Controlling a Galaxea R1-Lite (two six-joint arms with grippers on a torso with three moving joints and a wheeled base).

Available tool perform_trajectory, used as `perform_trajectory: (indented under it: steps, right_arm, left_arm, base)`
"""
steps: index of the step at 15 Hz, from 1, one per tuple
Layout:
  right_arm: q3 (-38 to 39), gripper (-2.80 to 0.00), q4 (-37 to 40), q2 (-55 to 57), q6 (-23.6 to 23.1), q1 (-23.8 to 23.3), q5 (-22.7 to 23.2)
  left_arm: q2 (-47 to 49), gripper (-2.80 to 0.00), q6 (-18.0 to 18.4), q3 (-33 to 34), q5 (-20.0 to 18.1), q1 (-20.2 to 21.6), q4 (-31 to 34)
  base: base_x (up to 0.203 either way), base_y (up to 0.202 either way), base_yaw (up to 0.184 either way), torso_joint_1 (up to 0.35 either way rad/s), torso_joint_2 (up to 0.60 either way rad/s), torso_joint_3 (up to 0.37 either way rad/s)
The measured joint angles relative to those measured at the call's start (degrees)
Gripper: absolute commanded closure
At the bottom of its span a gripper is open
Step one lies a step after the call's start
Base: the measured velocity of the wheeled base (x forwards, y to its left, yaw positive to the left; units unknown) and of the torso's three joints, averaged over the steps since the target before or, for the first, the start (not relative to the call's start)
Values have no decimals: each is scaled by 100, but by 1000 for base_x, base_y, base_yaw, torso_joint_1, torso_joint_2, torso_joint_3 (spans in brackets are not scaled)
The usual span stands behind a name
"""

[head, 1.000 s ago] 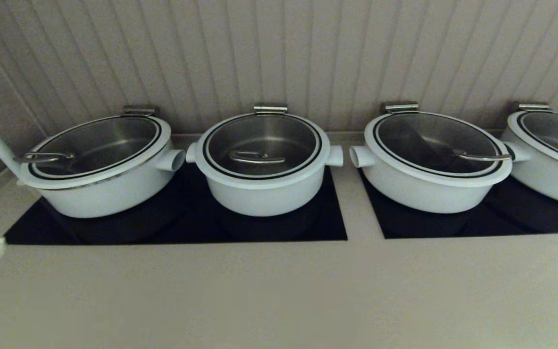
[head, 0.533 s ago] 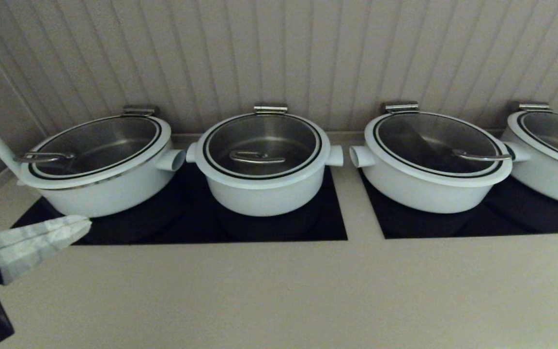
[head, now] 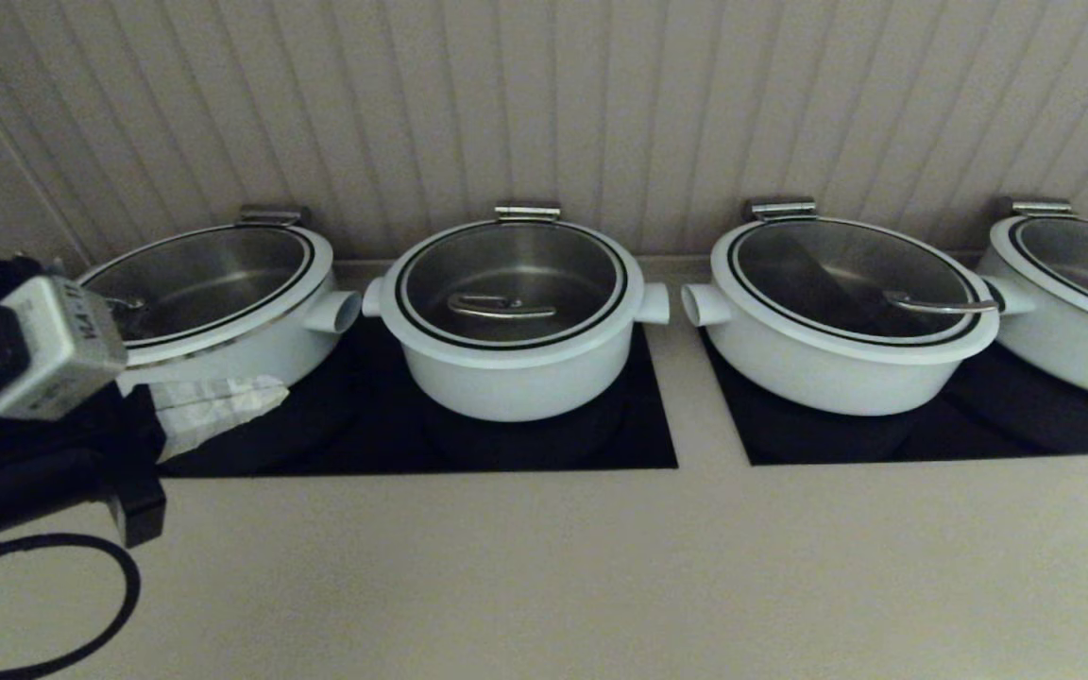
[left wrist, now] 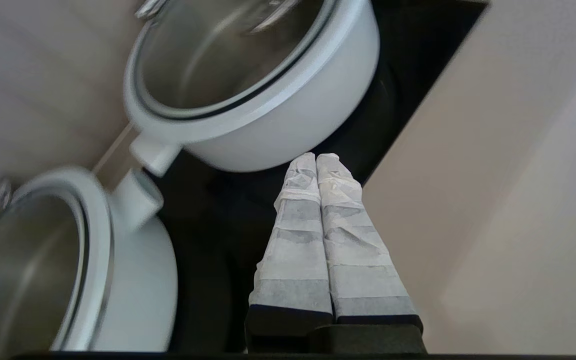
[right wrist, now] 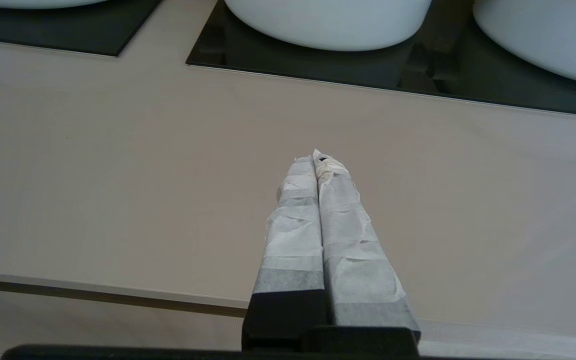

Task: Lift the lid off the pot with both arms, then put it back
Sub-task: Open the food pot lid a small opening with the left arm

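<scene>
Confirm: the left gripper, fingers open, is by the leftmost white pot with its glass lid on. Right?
Not quite. The left gripper has its fingers pressed shut, as the left wrist view shows. It is indeed by the leftmost white pot, whose glass lid is on.

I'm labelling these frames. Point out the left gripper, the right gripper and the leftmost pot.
left gripper (left wrist: 316,159): left wrist view, shut fingertips.
right gripper (right wrist: 316,159): right wrist view, shut fingertips.
leftmost pot (head: 251,354): head view, white side wall.

Four white pots (head: 514,326), four glass lids (head: 510,283), two black cooktops (head: 553,444).
</scene>
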Motion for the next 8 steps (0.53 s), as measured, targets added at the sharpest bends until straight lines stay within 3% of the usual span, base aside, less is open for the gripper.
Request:
perform_trajectory:
  steps: [2,8]
  right_arm:
    - [0,0,-1,0,2,0,1]
    - [0,0,0,0,2,0,1]
  left_arm:
    - [267,0,168,-76,35,-153,1]
    - [977,0,177,-628,485,-733,-2]
  base:
    - [0,0,0,0,0,0]
    - [0,0,0,0,0,0]
